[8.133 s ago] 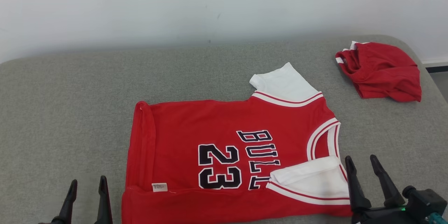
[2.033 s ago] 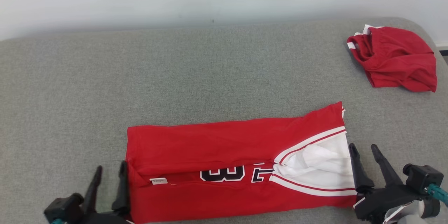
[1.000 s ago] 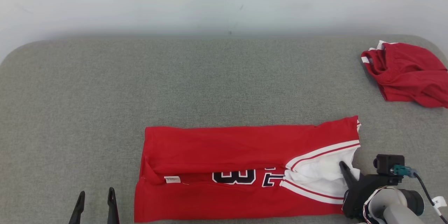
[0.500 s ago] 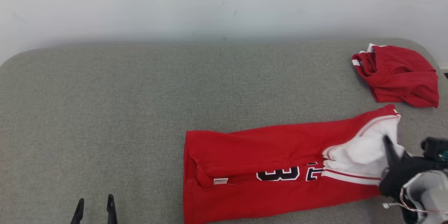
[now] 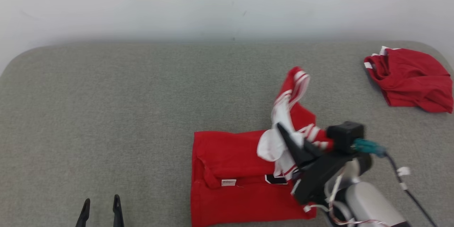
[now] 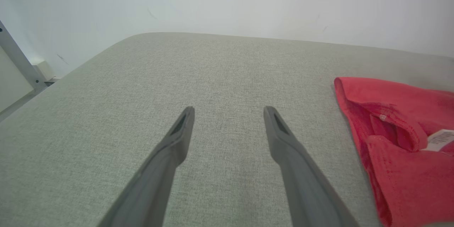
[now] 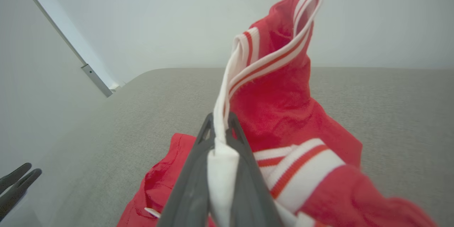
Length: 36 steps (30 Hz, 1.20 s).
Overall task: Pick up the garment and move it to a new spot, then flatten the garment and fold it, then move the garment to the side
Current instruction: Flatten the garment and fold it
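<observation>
Jersey [image 5: 227,170]: thin knit, judged light and limp, so sag and drag are expected when it is lifted. It is best taken at the banded trim, through all layers. The hem half is laid flat on the grey pad [image 5: 106,113], right of centre near the front edge. The collar end is raised above it. Right gripper [image 7: 220,118] is clamped on the white trim, with the fingers nearly closed. Left gripper [image 6: 228,111] is spread wide with nothing held, over bare pad left of the hem. Contact with the pad cannot be told.
</observation>
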### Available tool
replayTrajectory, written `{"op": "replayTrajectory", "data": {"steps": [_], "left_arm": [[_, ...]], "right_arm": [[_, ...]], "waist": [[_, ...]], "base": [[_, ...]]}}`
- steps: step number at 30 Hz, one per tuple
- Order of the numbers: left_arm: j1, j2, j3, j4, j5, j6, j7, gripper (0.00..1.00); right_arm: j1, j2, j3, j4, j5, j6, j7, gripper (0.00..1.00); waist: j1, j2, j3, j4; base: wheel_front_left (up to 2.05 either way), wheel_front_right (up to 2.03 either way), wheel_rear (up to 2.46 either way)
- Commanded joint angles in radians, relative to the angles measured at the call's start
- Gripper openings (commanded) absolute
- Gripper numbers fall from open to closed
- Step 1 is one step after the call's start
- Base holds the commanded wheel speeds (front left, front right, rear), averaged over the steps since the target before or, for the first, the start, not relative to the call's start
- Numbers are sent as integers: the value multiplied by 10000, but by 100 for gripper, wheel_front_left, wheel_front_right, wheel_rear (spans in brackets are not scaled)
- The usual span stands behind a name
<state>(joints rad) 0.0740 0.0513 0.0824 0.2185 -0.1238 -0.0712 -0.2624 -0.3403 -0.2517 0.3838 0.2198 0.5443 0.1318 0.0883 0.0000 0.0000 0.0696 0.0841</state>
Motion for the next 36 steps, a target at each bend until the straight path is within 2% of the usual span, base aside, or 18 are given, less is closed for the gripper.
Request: {"op": "replayTrajectory", "data": {"steps": [1, 8, 20, 21, 22, 27, 32, 36], "left_arm": [[-134, -15, -35, 32, -126, 0, -31, 100], [-457, -16, -478, 183, -260, 51, -31, 100], [-775, -15, -840, 378, -490, 172, -31, 100], [-778, -15, -854, 392, -500, 172, -31, 100], [-769, -15, -860, 403, -501, 176, -31, 100], [-586, -15, -747, 422, -505, 188, -31, 100], [-353, -15, -509, 364, -410, 147, -31, 100], [-251, -14, -354, 329, -353, 113, -31, 100]], "right_arm": [[133, 234, 241, -73, -50, -29, 149, 0], [-132, 1116, 1144, 739, -262, -29, 380, 0], [-886, 1785, 2066, 3678, -495, -29, -175, 0], [-970, 1818, 2126, 3870, -472, -29, -337, 67], [-1036, 1863, 2203, 4033, -423, -29, -478, 100], [-1396, 1795, 2410, 3999, -141, -29, -1601, 100], [-1500, 1146, 2118, 3233, -6, -29, -2617, 100], [-1165, 505, 1373, 2524, -30, -29, -2930, 100]], "waist": [[0, 0, 61, 183], [0, 0, 284, 769], [0, 0, 491, 1169], [0, 0, 493, 1176], [0, 0, 487, 1181], [0, 0, 352, 1074], [0, 0, 173, 825], [0, 0, 73, 667]], "base": [[0, 0, 0], [0, 0, 0], [0, 0, 0], [0, 0, 0], [0, 0, 0], [0, 0, 0], [0, 0, 0], [0, 0, 0]]}}
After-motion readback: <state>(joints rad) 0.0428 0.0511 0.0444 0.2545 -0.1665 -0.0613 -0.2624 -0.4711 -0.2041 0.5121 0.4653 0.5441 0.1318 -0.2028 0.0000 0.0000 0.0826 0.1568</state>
